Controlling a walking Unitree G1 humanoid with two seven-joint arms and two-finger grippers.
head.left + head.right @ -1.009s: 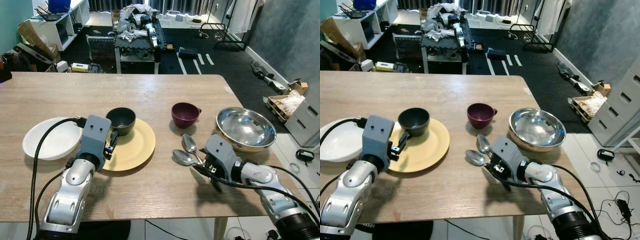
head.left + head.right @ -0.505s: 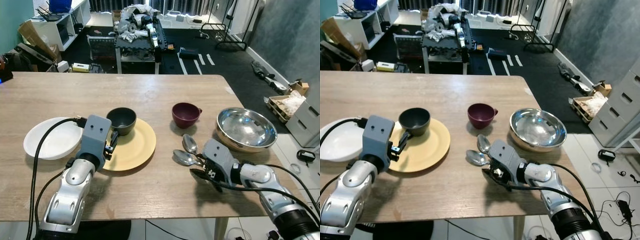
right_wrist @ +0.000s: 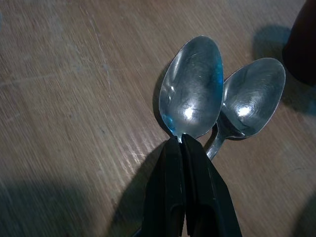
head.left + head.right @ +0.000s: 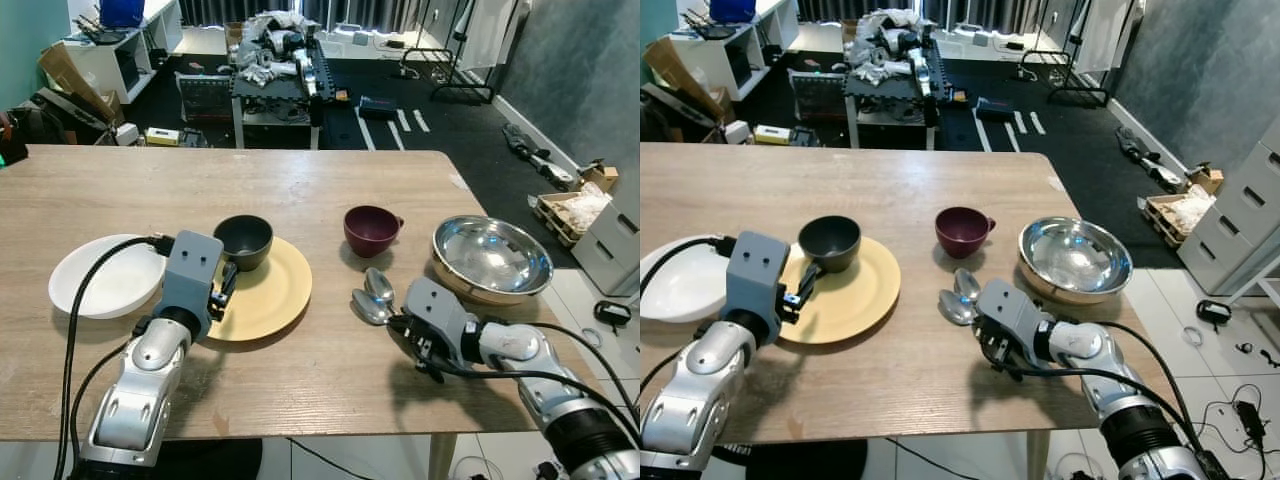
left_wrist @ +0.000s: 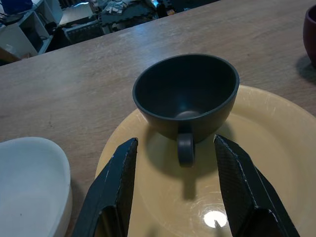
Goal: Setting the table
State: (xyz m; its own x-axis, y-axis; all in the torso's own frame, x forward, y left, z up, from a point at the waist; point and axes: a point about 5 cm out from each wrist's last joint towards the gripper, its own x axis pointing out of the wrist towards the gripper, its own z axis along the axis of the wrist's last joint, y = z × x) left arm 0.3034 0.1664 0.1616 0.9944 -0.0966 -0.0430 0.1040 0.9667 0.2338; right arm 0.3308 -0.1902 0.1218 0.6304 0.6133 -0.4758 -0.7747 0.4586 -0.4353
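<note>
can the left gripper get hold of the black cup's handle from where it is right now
Probably yes. The left gripper is open over the yellow plate, its fingers either side of the black cup, whose handle points straight into the gap. Nothing lies between them; a short push forward should do it.

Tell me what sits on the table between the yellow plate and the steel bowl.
In the left eye view, between the yellow plate and the steel bowl lie the maroon cup and two spoons, with the right gripper at the spoons.
</note>
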